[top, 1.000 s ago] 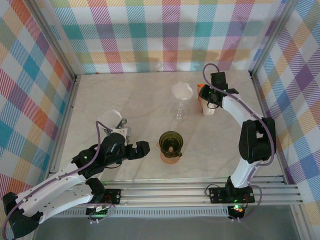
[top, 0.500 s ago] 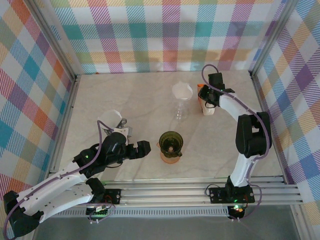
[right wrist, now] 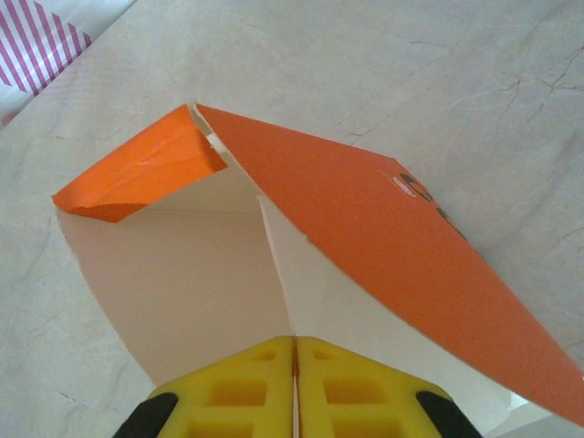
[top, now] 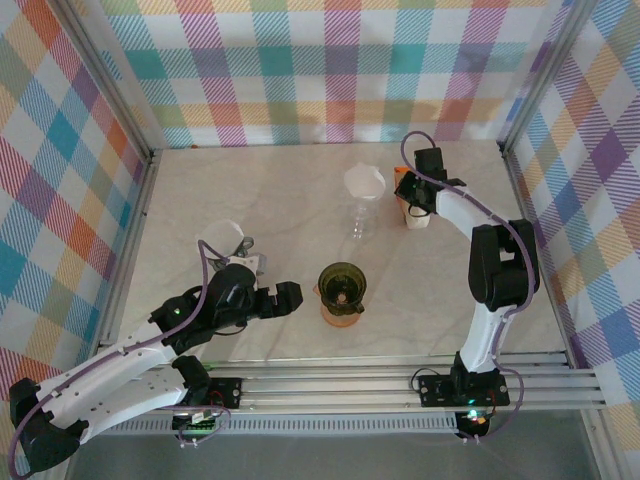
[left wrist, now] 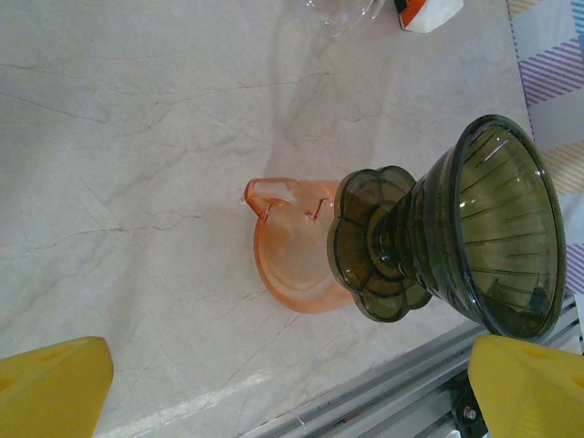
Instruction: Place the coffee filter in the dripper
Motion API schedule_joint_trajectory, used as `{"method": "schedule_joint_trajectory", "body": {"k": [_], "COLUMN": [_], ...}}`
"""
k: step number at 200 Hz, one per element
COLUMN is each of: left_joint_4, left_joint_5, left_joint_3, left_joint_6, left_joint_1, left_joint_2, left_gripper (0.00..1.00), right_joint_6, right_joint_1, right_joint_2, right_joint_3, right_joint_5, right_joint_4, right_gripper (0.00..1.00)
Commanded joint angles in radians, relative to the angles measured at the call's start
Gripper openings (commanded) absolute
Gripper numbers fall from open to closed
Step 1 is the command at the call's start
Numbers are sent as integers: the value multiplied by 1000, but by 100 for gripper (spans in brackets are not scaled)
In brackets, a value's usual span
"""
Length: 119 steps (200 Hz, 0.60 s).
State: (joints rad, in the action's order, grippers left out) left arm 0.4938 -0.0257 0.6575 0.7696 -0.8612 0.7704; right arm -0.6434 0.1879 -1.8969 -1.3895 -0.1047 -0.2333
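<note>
The dark green glass dripper (top: 342,285) stands on an orange glass cup near the table's front, and it is empty inside. In the left wrist view the dripper (left wrist: 456,228) lies just ahead of my left gripper (left wrist: 292,392), which is wide open and holds nothing. From above, that left gripper (top: 290,297) sits a little left of the dripper. At the back right my right gripper (top: 415,203) reaches into an open orange and white box (top: 416,214). There the right gripper (right wrist: 294,351) is shut on the thin white edge of a coffee filter (right wrist: 277,265) inside the box (right wrist: 365,210).
A clear glass server with a white funnel (top: 363,195) stands left of the box. A white object (top: 222,238) lies behind my left arm. Aluminium rails (top: 400,385) run along the front edge, and plaid walls close in the sides and back.
My right gripper's jaws have closed on the filter's edge and the arm has shifted slightly over the box. The left arm has hardly moved.
</note>
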Motion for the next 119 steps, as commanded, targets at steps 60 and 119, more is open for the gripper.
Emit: {"method": "schedule_joint_trajectory", "body": {"k": [60, 119], "left_joint_4": [-24, 8], "left_joint_5": [13, 7], "left_joint_3": [25, 58], "left_joint_6": [-8, -17], "left_joint_1": [2, 2], "left_joint_2": [8, 15], "left_gripper": [100, 100], "right_joint_6": [66, 90], "right_joint_1": [0, 4], "right_joint_2": [193, 503], "right_joint_3": [89, 278], "right_joint_5": [-18, 3], "right_joint_4": [-3, -62], "right_gripper": [0, 0]}}
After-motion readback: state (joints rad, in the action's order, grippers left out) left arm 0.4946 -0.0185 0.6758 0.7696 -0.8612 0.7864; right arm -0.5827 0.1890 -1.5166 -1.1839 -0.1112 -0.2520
